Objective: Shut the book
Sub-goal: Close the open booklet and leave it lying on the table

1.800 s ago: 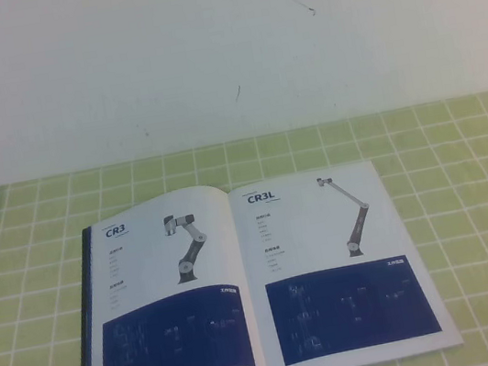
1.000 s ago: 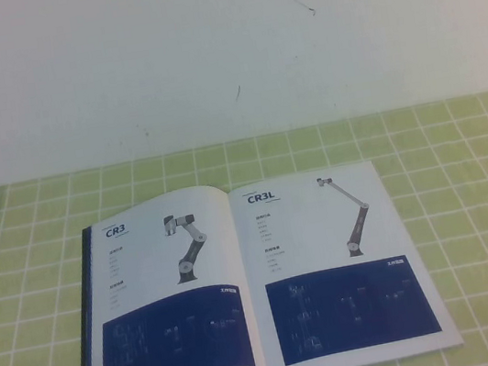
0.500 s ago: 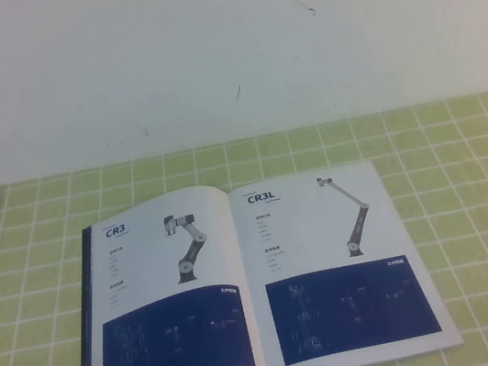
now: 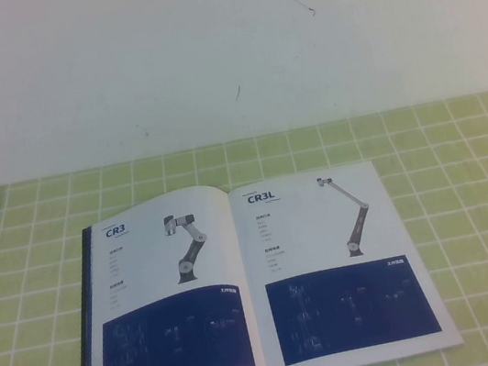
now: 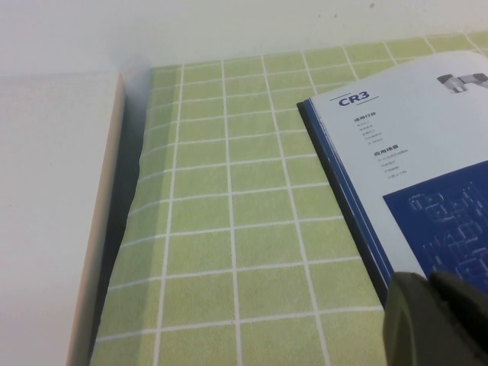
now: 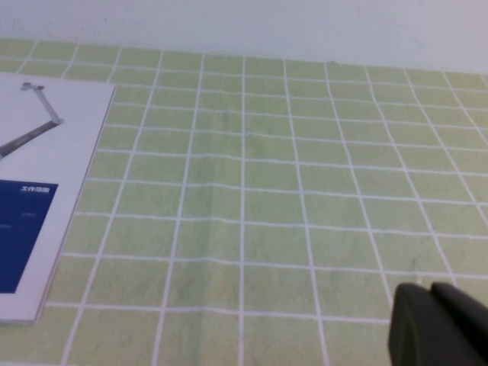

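- The book (image 4: pixel 256 288) lies open and flat on the green checked cloth (image 4: pixel 464 167).
- The left gripper (image 5: pixel 436 320) is at the book's left edge; whether it is apart or together cannot be told.
- The right gripper (image 6: pixel 438 324) is over bare cloth, apart from the book; its state cannot be told either.

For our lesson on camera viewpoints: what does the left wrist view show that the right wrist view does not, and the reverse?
Only the left wrist view: the CR3 page, a white ledge beside the cloth, and the left end effector at that page's edge. Only the right wrist view: the page picturing a long robot arm, and the right end effector over bare cloth. Both: the open book and the green checked cloth.
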You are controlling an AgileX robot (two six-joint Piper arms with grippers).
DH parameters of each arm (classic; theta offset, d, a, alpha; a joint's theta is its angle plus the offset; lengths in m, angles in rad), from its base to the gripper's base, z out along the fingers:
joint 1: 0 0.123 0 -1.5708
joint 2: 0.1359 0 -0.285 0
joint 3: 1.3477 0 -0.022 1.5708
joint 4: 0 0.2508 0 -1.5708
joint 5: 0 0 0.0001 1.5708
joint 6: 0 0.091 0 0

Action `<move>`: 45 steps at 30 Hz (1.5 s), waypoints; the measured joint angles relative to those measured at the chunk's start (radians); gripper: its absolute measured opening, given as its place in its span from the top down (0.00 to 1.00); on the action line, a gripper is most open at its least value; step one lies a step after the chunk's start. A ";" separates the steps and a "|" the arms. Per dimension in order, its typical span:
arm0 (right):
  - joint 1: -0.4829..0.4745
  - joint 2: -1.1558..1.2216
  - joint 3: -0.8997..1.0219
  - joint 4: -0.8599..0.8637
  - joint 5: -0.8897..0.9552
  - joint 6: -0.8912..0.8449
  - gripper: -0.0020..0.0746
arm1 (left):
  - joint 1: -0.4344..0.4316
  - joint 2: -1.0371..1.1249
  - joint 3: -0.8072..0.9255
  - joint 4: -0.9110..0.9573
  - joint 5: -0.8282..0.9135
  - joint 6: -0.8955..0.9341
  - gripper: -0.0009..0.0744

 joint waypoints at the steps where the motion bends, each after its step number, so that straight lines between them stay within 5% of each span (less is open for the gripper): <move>1: 0.000 0.000 0.000 -0.002 0.000 -0.002 0.98 | 0.000 0.000 0.000 0.002 -0.003 0.002 0.99; 8: 0.000 0.000 0.008 -0.013 -0.080 -0.004 0.98 | 0.000 0.000 0.011 0.053 -0.178 0.003 0.99; 20: 0.000 0.000 0.008 -0.021 -0.909 0.003 0.98 | 0.000 0.000 0.011 0.109 -0.862 0.000 0.99; 28: 0.000 -0.002 0.008 -0.021 -1.160 0.004 0.98 | 0.000 0.000 0.011 0.112 -0.998 -0.013 0.99; 34: 0.000 -0.002 -0.024 -0.021 -1.028 0.003 0.98 | 0.000 0.000 0.011 0.106 -0.954 -0.105 0.99; 45: 0.000 0.177 -0.392 -0.024 -0.246 -0.002 0.98 | 0.000 0.107 -0.262 0.226 -0.244 -0.441 0.99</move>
